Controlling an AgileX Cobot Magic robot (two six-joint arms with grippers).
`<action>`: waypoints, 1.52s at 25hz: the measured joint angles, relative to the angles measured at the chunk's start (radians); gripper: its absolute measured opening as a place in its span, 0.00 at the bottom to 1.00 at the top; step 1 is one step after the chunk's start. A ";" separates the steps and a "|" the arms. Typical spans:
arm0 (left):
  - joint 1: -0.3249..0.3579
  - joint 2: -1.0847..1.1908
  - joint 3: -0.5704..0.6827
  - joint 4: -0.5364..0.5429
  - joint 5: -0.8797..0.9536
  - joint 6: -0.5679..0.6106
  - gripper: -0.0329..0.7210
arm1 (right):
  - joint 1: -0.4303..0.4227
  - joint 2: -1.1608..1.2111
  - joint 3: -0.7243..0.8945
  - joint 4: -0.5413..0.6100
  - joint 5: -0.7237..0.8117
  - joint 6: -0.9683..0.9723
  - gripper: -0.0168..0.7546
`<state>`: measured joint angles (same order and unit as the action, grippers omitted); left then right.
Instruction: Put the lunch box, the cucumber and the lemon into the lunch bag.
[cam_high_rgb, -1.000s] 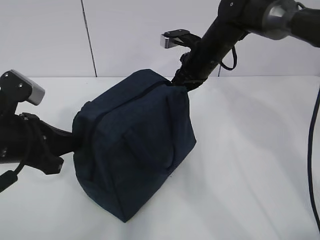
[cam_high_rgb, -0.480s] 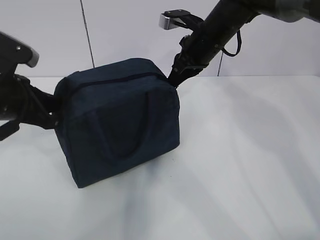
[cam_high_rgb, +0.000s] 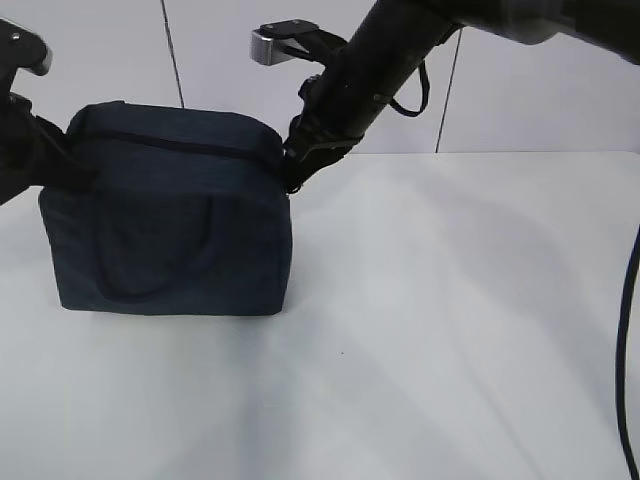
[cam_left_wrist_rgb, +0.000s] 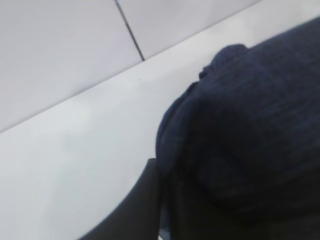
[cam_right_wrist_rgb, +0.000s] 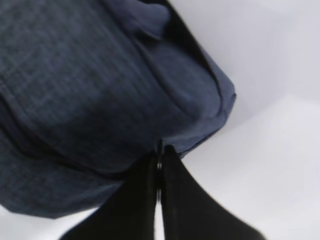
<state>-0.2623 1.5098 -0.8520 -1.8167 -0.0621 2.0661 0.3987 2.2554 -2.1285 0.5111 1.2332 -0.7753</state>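
Note:
The dark navy lunch bag (cam_high_rgb: 170, 230) stands upright at the left of the white table, its top zipper line closed and one handle hanging on its front. My left gripper (cam_high_rgb: 60, 165) is at the bag's left end. In the left wrist view only one dark finger (cam_left_wrist_rgb: 142, 200) shows, pressed against the bag fabric (cam_left_wrist_rgb: 250, 125). My right gripper (cam_high_rgb: 290, 168) is at the bag's upper right corner. In the right wrist view it (cam_right_wrist_rgb: 160, 152) is shut on the edge of the bag (cam_right_wrist_rgb: 90, 75). The lunch box, the cucumber and the lemon are out of view.
The white table (cam_high_rgb: 460, 320) stretches to the right and front of the bag. A pale wall (cam_high_rgb: 520, 110) with dark vertical seams stands behind it. A black cable (cam_high_rgb: 628, 330) hangs at the right edge.
Both arms have carried the bag to the left. It has turned from tilted with a corner toward the camera to upright with its long side facing the camera.

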 joint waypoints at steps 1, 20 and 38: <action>0.000 0.007 -0.011 0.000 -0.014 0.000 0.03 | 0.014 0.000 0.000 -0.004 0.000 0.006 0.03; 0.001 0.013 -0.036 -0.013 -0.096 0.000 0.81 | 0.050 -0.063 0.001 -0.112 0.004 0.164 0.43; 0.001 -0.135 -0.036 0.011 0.210 -0.311 0.74 | 0.030 -0.177 0.001 -0.335 0.011 0.449 0.68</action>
<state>-0.2609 1.3745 -0.8884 -1.8054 0.1475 1.7551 0.4283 2.0786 -2.1279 0.1765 1.2445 -0.3261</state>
